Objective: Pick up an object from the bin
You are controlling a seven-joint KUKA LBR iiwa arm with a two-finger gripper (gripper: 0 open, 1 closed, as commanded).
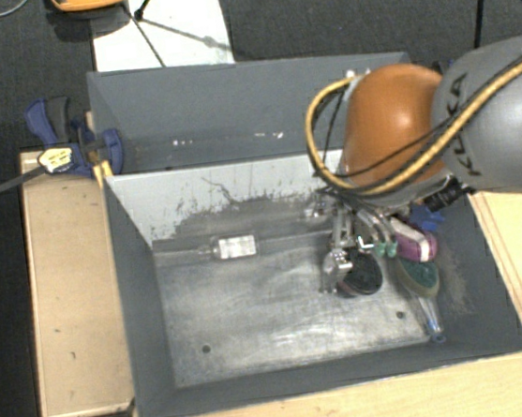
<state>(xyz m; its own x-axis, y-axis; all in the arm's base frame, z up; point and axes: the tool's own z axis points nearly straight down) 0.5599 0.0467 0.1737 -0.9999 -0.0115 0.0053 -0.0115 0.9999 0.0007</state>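
I have the grey arm (505, 116) reaching in from the right, its orange wrist cover (392, 121) ringed by a looping yellow-and-black cable (322, 148). The gripper (341, 264) hangs below the cover, pointing down, right of centre.

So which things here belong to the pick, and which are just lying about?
In the job: gripper; dark round thing beside it; grey bin.
Lying about: clear small thing on the bin's left; purple thing; dark green thing; blue-tipped stick.
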